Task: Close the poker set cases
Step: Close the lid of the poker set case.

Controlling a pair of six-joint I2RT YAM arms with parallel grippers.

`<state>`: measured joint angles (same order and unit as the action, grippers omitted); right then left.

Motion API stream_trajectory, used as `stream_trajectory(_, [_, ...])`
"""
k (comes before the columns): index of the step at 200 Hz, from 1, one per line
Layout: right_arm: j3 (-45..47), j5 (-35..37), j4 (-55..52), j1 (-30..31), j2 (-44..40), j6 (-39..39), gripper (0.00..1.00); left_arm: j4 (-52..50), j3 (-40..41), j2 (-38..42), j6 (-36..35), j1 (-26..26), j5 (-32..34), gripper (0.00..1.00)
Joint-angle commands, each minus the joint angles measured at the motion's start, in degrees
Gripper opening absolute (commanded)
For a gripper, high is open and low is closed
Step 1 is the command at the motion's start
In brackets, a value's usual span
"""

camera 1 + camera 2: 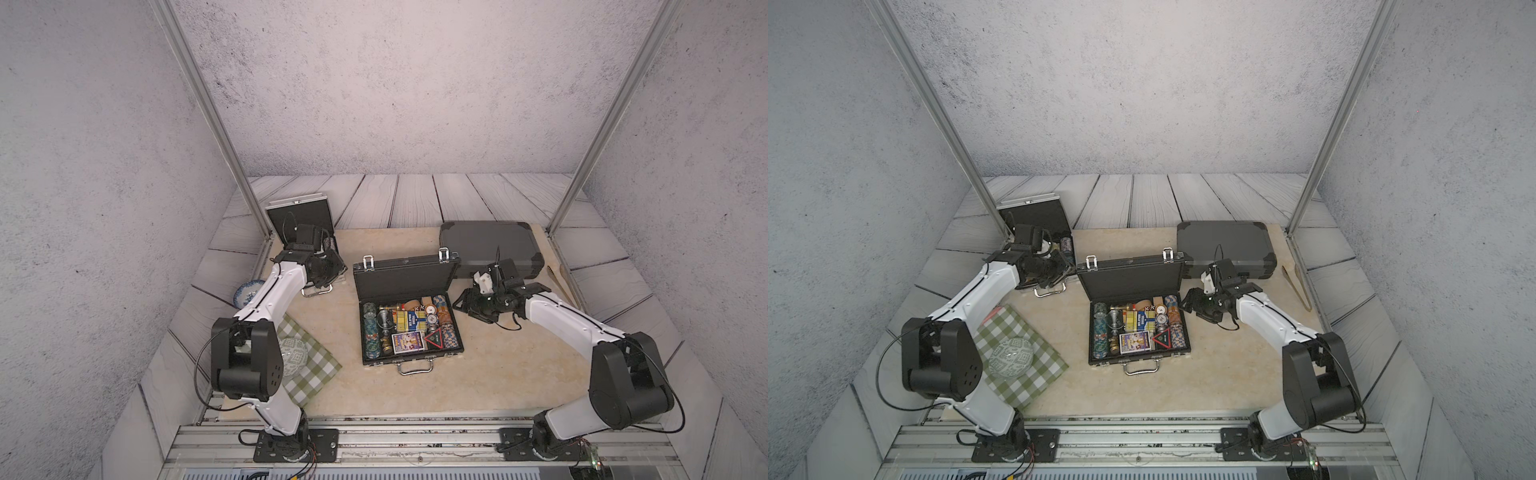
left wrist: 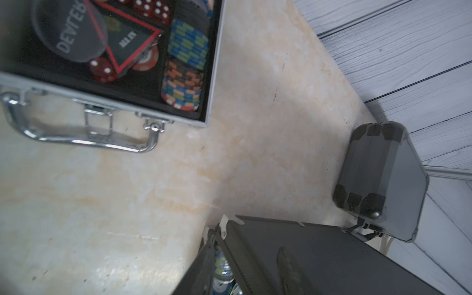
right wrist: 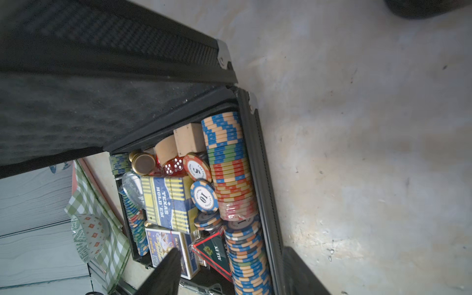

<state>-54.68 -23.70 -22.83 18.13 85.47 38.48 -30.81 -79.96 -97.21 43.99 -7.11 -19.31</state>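
1. Counting three poker cases on the counter (image 1: 519, 374): silver case (image 1: 305, 214) back left, black case (image 1: 405, 282) centre, grey case (image 1: 486, 241) back right.
2. Silver and black stand open, lids upright at the back, handles toward the robot; grey lies shut, flat. Black and grey run lengthwise across the counter.
3. Black holds chip rows (image 3: 229, 166), two card boxes (image 3: 166, 201) and red dice (image 3: 173, 164); silver holds chip stacks (image 2: 186, 63) and a dealer button (image 2: 69, 33).
4. Right gripper (image 1: 467, 305): jaws apart, empty, at black's right wall. Left gripper (image 1: 332, 270), over silver: jaws part open.

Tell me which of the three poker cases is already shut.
The dark grey case at the back right, lid flat. The black middle case and the silver case have raised lids.
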Motion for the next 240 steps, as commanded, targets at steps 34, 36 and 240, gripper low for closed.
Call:
stream_trajectory(34, [5.4,1.6,15.4,0.7,-2.7,18.4,0.51,0.1,-6.3,-3.3,-1.7,0.1,-10.4,0.44])
stream_trajectory(36, [5.3,1.6,15.5,0.7,-2.6,18.7,0.51,0.1,-6.4,-3.3,-1.9,0.1,-10.8,0.44])
stream_trajectory(240, [2.9,0.9,22.0,0.6,-1.6,30.4,0.47,-10.0,0.1,6.0,-15.2,-1.5,-10.1,0.4])
